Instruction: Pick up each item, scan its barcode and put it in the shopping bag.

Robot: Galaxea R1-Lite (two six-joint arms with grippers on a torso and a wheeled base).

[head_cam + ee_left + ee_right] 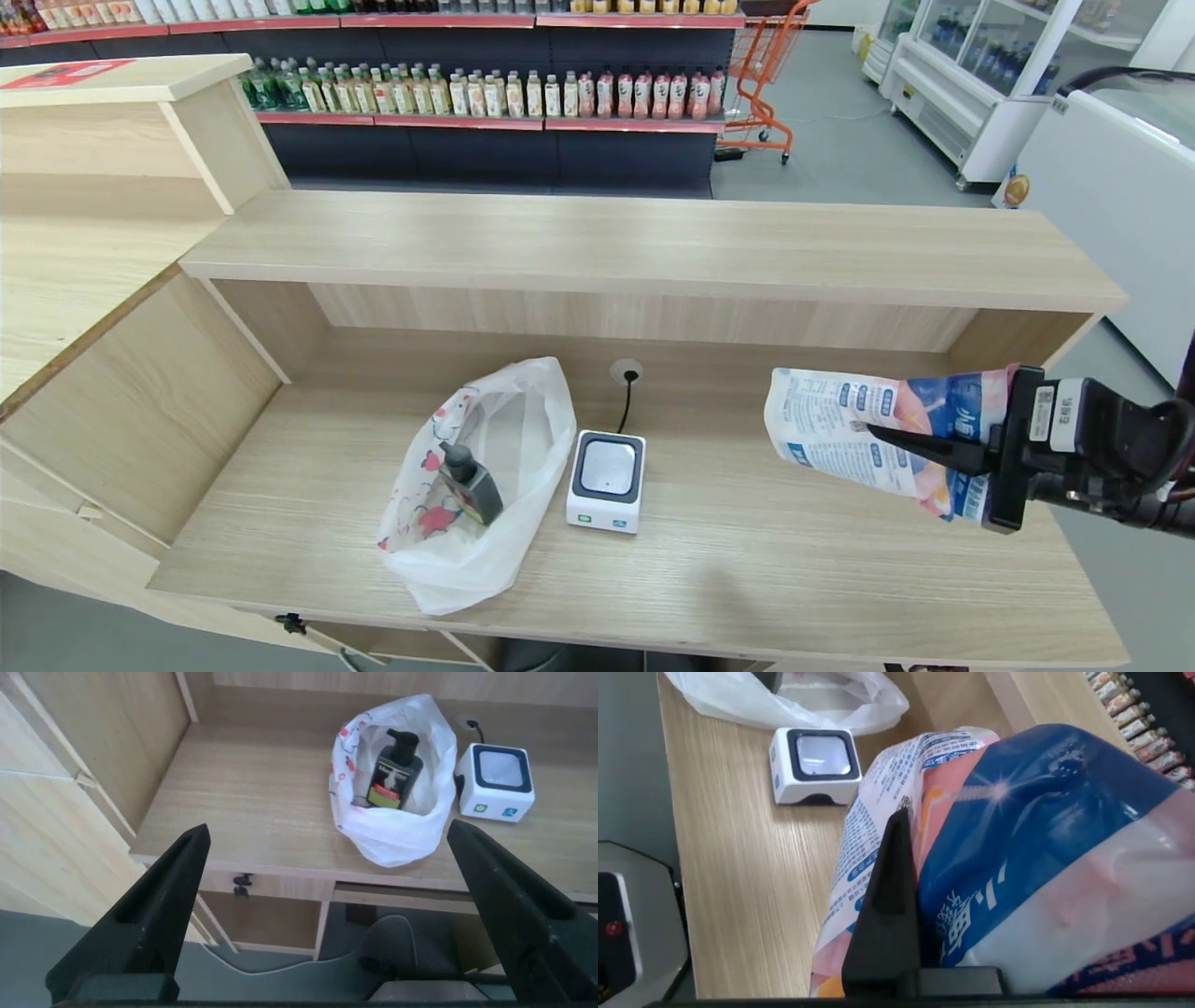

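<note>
My right gripper (934, 446) is shut on a white, blue and pink printed pouch (868, 434), held in the air over the right side of the counter, to the right of the scanner. The pouch (1008, 849) is close up in the right wrist view, with one black finger (892, 905) across it. The white barcode scanner (607, 480) stands mid-counter, also seen as scanner (814, 763) and scanner (498, 781). A white plastic shopping bag (485, 485) lies left of it, holding a dark pump bottle (470, 481). My left gripper (327, 905) is open, off the counter's front left, with nothing between its fingers.
The wooden counter (747, 560) has a raised back shelf (653, 243) and a side wall at the left (140, 392). A cable (625, 401) runs from the scanner to a hole in the counter. Store shelves with bottles (485, 93) stand beyond.
</note>
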